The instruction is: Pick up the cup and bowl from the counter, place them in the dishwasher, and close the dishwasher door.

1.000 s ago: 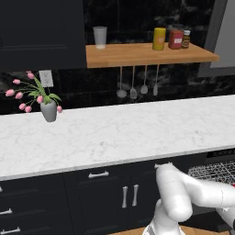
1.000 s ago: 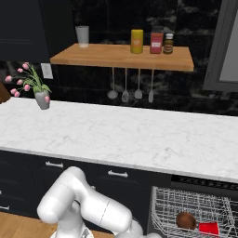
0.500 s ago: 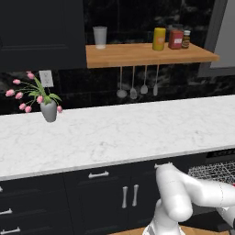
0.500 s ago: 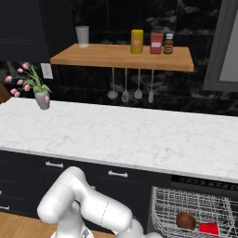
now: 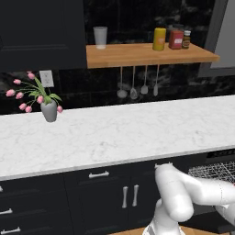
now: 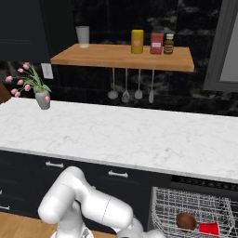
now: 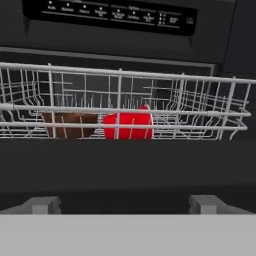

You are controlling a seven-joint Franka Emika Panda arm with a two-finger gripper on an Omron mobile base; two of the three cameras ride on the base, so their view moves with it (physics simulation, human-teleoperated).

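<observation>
The white arm (image 6: 88, 204) is rising from the floor in front of the dark cabinets, folding at its elbow and reaching low and to the right toward the dishwasher (image 6: 195, 211); in the left base view the same arm (image 5: 183, 197) is stretching rightward below the counter (image 5: 114, 133) edge. The gripper (image 7: 125, 205) is pointing level at the appliance, and its two finger tips (image 7: 37, 204) are standing spread wide apart with nothing between them. The dishwasher door (image 7: 125, 167) is lying as a dark band across the hand view, just beyond the tips; whether the tips are touching it cannot be told. Behind the door, one grey wire rack (image 7: 125, 107) is sitting under the black control strip (image 7: 110, 15). Inside the rack, one red cup (image 7: 128, 125) is lying on its side, and one brown bowl (image 7: 70, 125) is resting just beside it on the left in the hand view. The right base view is showing the same pair: the bowl (image 6: 186, 220) and the cup (image 6: 209, 228) low in the rack. On the counter, one grey vase of pink flowers (image 5: 48, 108) is standing near the left end. One wooden shelf (image 6: 123, 56) is carrying four containers: one pale tumbler (image 6: 82, 36), one yellow canister (image 6: 137, 42), one red box (image 6: 157, 42) and one small dark jar (image 6: 168, 44). Four utensils (image 6: 132, 86) are hanging beneath the shelf.
</observation>
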